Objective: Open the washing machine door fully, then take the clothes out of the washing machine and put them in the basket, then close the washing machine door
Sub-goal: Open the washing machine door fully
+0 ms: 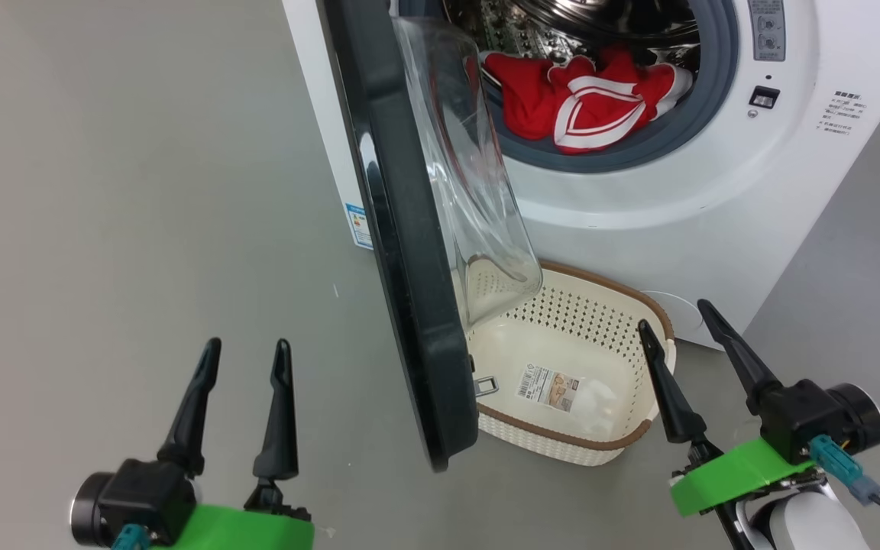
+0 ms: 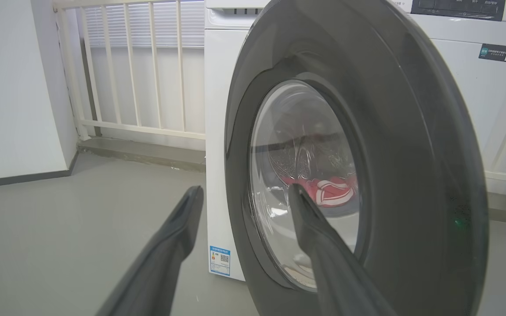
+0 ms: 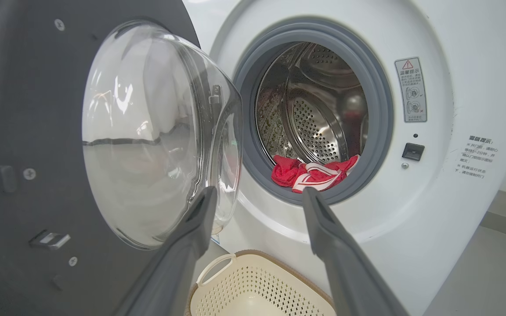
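Observation:
The washing machine (image 1: 715, 198) stands ahead with its door (image 1: 402, 229) swung out partway, the black rim edge-on toward me and the clear glass bowl (image 1: 470, 176) bulging over the basket. Red clothes (image 1: 585, 99) with white stripes lie at the drum's front lip, on the grey ring (image 3: 310, 175). The cream basket (image 1: 570, 367) sits on the floor below the opening, holding no clothes. My left gripper (image 1: 245, 359) is open, left of the door's outer face (image 2: 367, 153). My right gripper (image 1: 681, 321) is open beside the basket's right rim, facing the drum (image 3: 319, 114).
Grey floor (image 1: 104, 191) stretches wide to the left of the machine. In the left wrist view a white railing (image 2: 139, 66) and a wall (image 2: 11, 87) stand behind the machine. A blue-white label (image 1: 358, 225) marks the machine's lower side corner.

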Controlling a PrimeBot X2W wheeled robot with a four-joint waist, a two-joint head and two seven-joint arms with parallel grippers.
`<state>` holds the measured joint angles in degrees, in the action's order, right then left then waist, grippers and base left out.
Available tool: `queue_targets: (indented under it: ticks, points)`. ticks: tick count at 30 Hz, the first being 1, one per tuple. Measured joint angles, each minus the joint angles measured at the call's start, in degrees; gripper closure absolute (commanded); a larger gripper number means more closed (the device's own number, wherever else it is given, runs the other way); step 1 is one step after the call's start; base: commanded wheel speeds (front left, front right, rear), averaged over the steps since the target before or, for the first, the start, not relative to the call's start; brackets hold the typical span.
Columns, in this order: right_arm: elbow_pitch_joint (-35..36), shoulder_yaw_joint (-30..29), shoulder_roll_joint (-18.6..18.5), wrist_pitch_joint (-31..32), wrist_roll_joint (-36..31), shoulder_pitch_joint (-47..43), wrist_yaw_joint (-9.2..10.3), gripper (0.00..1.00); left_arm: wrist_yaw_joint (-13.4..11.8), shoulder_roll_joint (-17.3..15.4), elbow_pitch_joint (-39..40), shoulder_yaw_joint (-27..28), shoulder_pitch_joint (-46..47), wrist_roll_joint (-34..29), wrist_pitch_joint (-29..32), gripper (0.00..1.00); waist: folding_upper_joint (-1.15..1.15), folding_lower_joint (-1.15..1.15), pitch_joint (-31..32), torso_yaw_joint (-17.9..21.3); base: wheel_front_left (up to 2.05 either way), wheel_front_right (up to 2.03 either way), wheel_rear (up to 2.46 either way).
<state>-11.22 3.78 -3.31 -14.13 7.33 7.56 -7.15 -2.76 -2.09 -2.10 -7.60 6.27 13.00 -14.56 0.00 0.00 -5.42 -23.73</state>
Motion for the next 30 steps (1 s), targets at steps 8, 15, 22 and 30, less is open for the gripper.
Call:
queue_targets:
  ticks: [8, 15, 22, 30]
  points:
    - [4.8, -0.8, 0.2, 0.0, 0.6, -4.5, 0.00, 0.00, -0.3, -0.1, 0.4, -0.1, -1.4, -0.9, 0.0, 0.00, 0.00, 0.00, 0.5, 0.5, 0.00, 0.00, 0.00]
    - [6.1, -1.2, 0.2, -0.1, 1.7, -5.2, 0.00, 0.00, -0.3, -0.2, 1.0, -0.1, -1.8, -0.9, 0.0, 0.00, 0.00, 0.00, 0.1, 0.7, 0.00, 0.00, 0.00]
    - [6.4, -1.3, 0.3, -0.1, 2.3, -5.2, 0.00, 0.00, -0.8, -0.2, 1.1, -0.1, -1.8, -0.9, 0.0, 0.00, 0.00, 0.00, 0.0, 0.5, 0.00, 0.00, 0.00]
    - [6.4, -1.3, 0.3, -0.3, 2.9, -5.2, 0.00, 0.00, -0.7, -0.2, 2.5, -0.5, -1.8, -0.7, 0.0, 1.00, 0.00, 0.00, 0.4, 0.6, 0.00, 0.00, 0.00]
